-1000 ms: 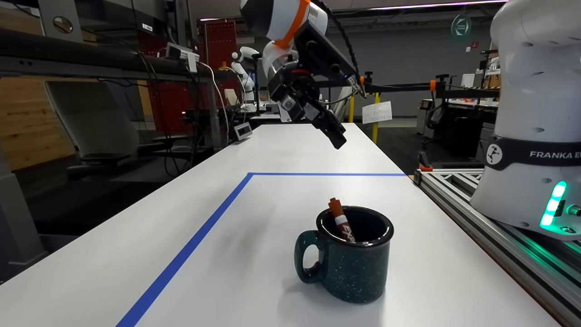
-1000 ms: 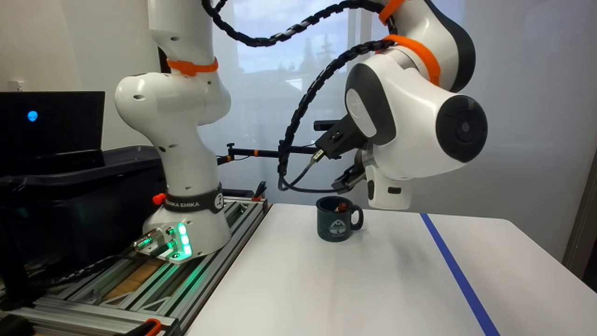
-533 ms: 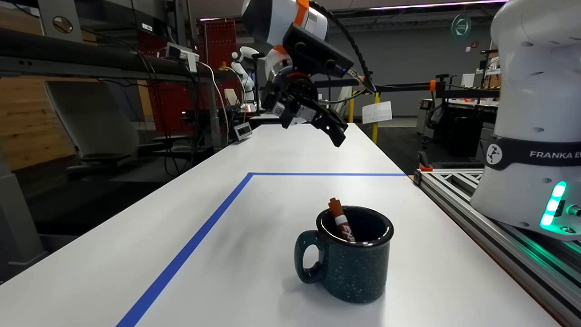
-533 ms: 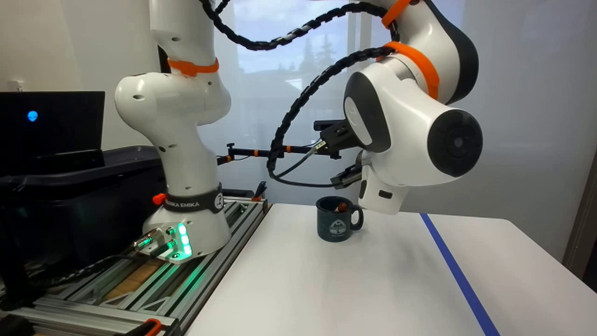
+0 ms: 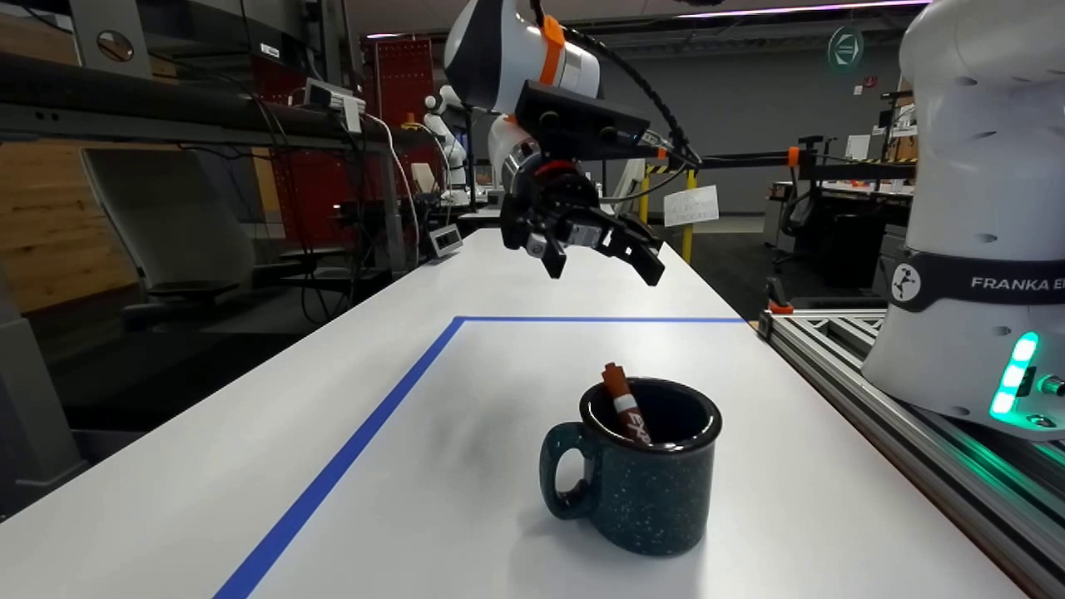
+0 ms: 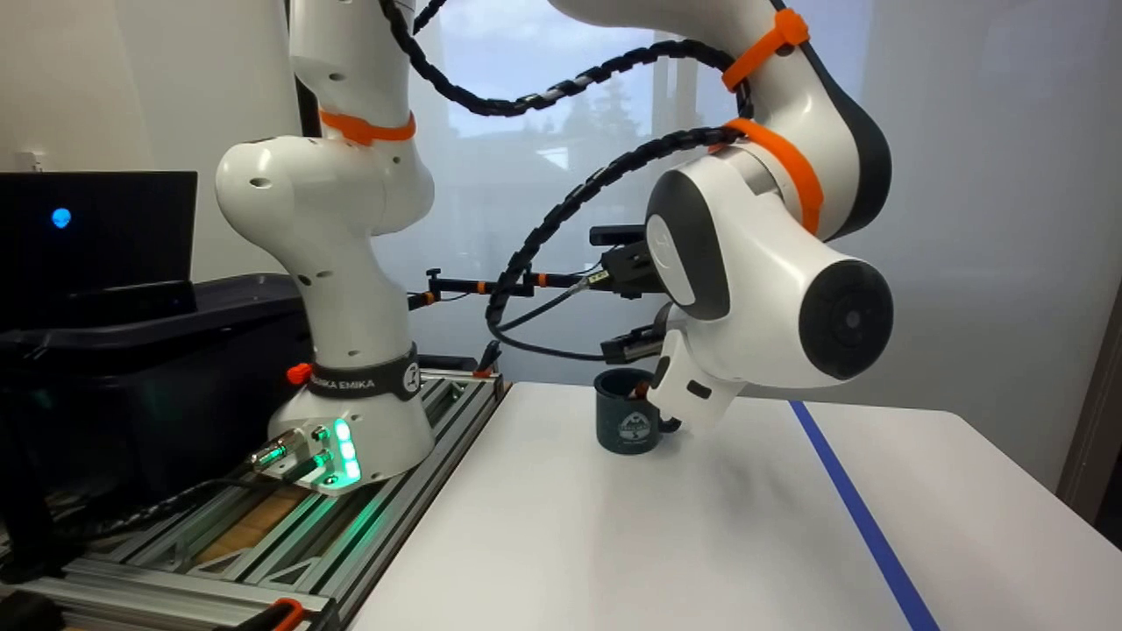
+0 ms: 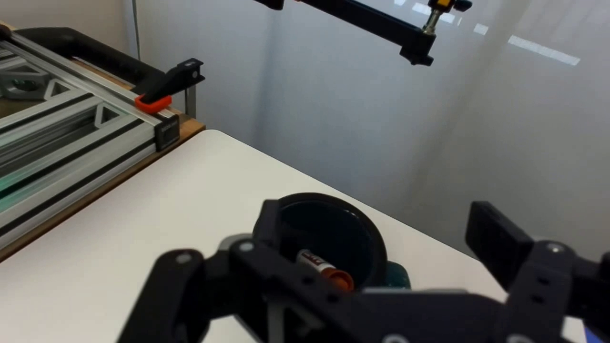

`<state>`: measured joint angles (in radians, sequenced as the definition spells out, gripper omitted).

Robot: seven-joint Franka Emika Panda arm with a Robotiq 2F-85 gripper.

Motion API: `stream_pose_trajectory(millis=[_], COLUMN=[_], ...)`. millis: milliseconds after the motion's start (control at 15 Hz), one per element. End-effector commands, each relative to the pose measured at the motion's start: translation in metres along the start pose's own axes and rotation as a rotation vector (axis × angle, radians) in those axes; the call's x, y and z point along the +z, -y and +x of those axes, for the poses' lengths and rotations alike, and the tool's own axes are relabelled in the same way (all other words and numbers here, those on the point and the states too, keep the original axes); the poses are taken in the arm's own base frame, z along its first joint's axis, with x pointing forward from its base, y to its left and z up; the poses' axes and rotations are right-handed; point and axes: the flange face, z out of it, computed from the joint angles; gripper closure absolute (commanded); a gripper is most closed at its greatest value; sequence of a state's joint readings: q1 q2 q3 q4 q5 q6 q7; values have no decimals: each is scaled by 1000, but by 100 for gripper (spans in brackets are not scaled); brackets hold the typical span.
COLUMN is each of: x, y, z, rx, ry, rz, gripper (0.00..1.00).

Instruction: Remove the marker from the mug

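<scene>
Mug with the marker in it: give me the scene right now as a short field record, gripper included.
Marker: inside the mug, tilted toward the handle, reddish-brown end sticking out of the top
Lettering: "EX" readable in an exterior view, the rest unclear
Mug: upright on the white table, handle toward the blue line
Gripper: open, holding nothing, above the table and apart from the mug
Wrist view: gripper covers part of the mug
Task status: marker not yet removed

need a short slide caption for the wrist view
Past the open end effector, a red-and-white marker leans inside a dark mug on a white table.
</scene>
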<state>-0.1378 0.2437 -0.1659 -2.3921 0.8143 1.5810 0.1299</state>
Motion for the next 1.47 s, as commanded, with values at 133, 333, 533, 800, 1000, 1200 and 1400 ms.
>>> stream_pose_trajectory(millis=[133,333,533,800,1000,1200,1400], x=[6,11,18,28,34,37,38], y=[4,8,14,23,27,29,29], z=[16,27,36,47,52,56,59], rx=[76,97,108,123,134,140,143], ry=[23,24,28,25,24,25,23], rz=[-70,-84,-100,-127,-147,-163,-172], gripper=[0,0,0,0,0,2,30])
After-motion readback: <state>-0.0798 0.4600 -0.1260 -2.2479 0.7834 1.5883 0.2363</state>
